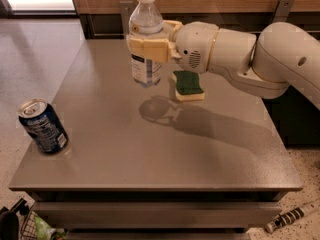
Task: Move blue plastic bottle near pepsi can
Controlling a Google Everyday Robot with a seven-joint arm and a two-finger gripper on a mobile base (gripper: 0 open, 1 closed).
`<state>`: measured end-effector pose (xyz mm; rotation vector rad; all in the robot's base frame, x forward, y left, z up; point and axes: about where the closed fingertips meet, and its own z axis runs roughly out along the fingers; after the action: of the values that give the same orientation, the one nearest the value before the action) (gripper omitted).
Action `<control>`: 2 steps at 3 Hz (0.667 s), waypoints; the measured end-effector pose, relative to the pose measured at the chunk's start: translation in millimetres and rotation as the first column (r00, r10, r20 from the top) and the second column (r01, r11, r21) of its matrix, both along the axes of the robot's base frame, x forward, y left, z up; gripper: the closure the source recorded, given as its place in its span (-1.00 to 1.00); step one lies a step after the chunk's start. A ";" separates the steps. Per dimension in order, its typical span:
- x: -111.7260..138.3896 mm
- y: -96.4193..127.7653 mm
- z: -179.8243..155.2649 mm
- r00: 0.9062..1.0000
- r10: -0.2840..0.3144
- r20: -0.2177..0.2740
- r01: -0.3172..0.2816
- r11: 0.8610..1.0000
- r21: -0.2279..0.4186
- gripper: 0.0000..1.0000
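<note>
The blue plastic bottle is clear with a white cap and a pale label. It hangs upright in the air above the middle of the grey table. My gripper is shut on the bottle around its middle, reaching in from the right. The pepsi can is dark blue with a silver top and stands near the table's front left corner, well to the left of and nearer than the bottle.
A green and yellow sponge lies on the table just right of the bottle. A wooden wall with metal brackets runs behind the table. Some clutter sits on the floor at the front left and front right.
</note>
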<state>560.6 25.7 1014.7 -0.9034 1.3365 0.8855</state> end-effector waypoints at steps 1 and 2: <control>-40.7 23.0 -23.5 1.000 0.016 -0.016 -0.016 1.000 0.000 1.00; -82.1 52.3 -47.7 0.997 0.078 -0.005 -0.079 0.996 -0.045 1.00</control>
<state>478.5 78.0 967.0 -0.9957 1.3359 0.9205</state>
